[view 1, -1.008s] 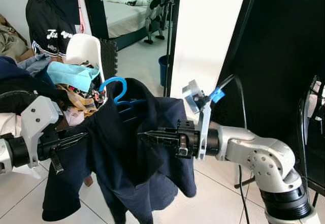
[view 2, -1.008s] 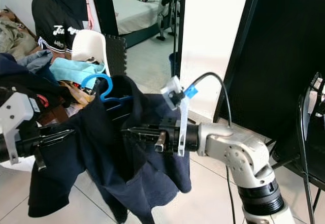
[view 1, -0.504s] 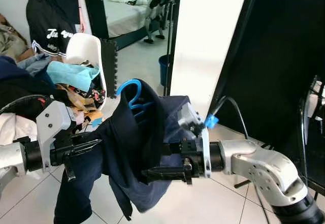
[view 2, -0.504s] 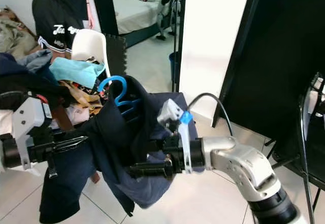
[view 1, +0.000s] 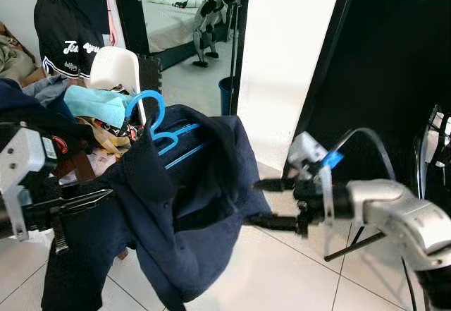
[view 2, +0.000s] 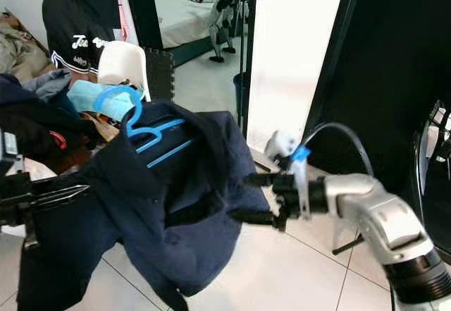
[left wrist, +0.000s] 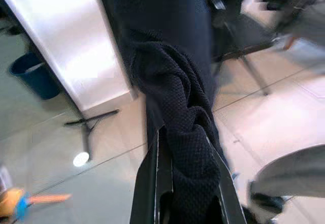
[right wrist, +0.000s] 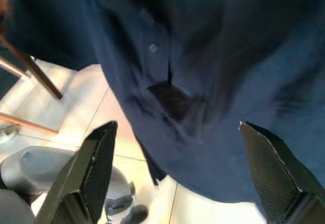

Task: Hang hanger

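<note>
one grip let go | right gripper [view 1: 266, 202] had pulled clear of the navy shirt [view 1: 187, 205], fingers spread, beside its hem | left gripper [left wrist: 185, 183] alone pinched the cloth (blue hanger [view 1: 158, 131] inside collar) | hanging not yet done

We stand on a floor of pale tiles [view 1: 282, 283] with dark grout lines. A bright white panel [view 1: 282, 57] rises ahead beside a broad black panel [view 1: 394, 64]. Through the doorway we see a bed [view 1: 165, 25] in daylight. A white chair [view 1: 116, 68] sits near heaped laundry [view 1: 91, 106], and a blue bin [view 1: 227, 92] stands by the doorway.
</note>
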`<state>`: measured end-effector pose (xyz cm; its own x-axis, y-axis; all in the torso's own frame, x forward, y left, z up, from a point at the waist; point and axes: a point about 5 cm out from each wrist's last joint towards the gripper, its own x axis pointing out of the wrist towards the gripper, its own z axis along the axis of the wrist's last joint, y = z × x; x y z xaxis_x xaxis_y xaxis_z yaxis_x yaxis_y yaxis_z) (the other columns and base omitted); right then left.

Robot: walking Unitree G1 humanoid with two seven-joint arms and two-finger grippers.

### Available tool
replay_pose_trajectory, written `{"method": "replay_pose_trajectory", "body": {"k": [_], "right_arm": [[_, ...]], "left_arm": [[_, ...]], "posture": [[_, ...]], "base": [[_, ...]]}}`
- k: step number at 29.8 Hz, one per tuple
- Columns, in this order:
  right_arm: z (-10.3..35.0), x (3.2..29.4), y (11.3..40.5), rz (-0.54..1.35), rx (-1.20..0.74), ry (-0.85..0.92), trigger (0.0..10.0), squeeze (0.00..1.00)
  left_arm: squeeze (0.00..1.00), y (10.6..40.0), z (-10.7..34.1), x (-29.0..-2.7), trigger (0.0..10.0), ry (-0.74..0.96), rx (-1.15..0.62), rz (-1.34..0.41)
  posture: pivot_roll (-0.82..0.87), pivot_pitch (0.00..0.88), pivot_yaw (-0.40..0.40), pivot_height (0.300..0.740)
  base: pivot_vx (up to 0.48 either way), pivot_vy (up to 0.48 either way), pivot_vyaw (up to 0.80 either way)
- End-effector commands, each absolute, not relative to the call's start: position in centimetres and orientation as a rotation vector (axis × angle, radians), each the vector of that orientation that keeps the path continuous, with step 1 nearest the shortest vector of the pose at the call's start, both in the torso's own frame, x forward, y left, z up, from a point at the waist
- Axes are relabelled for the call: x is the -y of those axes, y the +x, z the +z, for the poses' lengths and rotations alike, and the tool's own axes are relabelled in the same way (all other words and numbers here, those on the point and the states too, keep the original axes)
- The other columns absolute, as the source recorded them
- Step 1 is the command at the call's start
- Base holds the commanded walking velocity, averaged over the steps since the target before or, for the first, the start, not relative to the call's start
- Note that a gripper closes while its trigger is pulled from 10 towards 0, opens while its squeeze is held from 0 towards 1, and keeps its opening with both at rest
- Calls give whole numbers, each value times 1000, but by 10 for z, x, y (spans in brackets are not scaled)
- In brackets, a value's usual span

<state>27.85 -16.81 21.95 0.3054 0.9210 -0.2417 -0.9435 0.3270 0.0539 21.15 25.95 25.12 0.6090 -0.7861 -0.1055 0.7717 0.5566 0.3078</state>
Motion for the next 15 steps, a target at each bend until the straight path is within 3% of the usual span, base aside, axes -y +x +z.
{"method": "replay_pose_trajectory", "body": {"k": [1, 5, 6, 7, 8, 15], "right_arm": [[225, 171, 279, 1244, -213, -90, 10000, 1000], [266, 180, 281, 1320, -2, -9, 10000, 1000], [272, 176, 279, 1378, 20, -22, 10000, 784], [272, 176, 279, 1378, 20, -22, 10000, 784], [275, 173, 277, 1423, 25, -38, 10000, 0], [288, 162, 276, 1557, 68, -76, 10000, 0]], "left_arm": [[0, 207, 262, -258, 10000, 363, 76, -948], [0, 189, 271, -248, 10000, 300, 77, -1145], [0, 184, 271, -245, 10000, 282, 60, -1218], [0, 184, 271, -245, 10000, 282, 60, -1218], [0, 180, 272, -243, 10000, 272, 49, -1265], [0, 178, 272, -244, 10000, 287, -23, -1332]], "posture": [[-30, 15, -35, 740], [-31, 7, -39, 740], [-30, 5, -40, 740], [-30, 5, -40, 740], [-28, 1, -41, 740], [-22, 0, -43, 740]], "base": [[0, 0, 0], [0, 0, 0], [0, 0, 0], [0, 0, 0], [0, 0, 0], [0, 0, 0]]}}
